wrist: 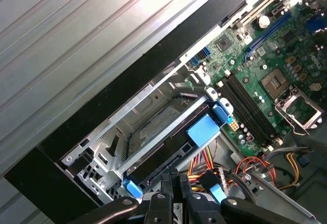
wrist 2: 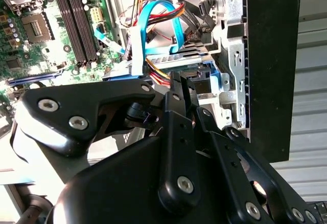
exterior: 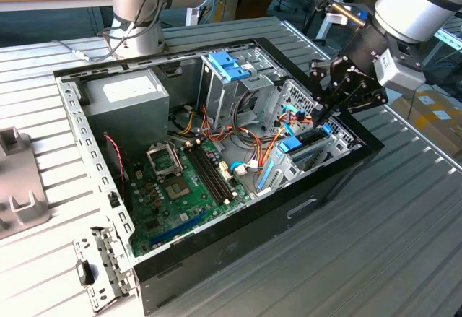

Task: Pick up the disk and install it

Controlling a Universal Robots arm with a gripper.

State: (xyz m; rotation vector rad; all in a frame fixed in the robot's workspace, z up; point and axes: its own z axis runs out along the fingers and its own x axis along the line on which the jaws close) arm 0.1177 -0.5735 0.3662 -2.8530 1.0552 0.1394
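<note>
The disk [wrist: 162, 126] lies in the metal drive cage [wrist: 110, 132] at the corner of the open computer case [exterior: 339, 180], on the exterior view's right. Its black edge sits between light-blue end tabs [wrist: 203, 130]. In the exterior view the disk's blue bracket [exterior: 294, 144] shows in the cage just below my gripper [exterior: 318, 118]. My gripper [wrist: 173, 177] is shut, its two thin black fingers [wrist 2: 176, 89] pressed close together at the end of the disk [wrist 2: 202, 76]. Something thin is held between them.
The motherboard [exterior: 180, 187] with its memory slots covers the case floor. Orange, red and blue cables [exterior: 253, 144] run beside the cage. A grey power supply [exterior: 126, 100] and a blue plastic piece with tabs [exterior: 227, 64] sit at the back. The case rests on a ribbed metal table [exterior: 390, 259].
</note>
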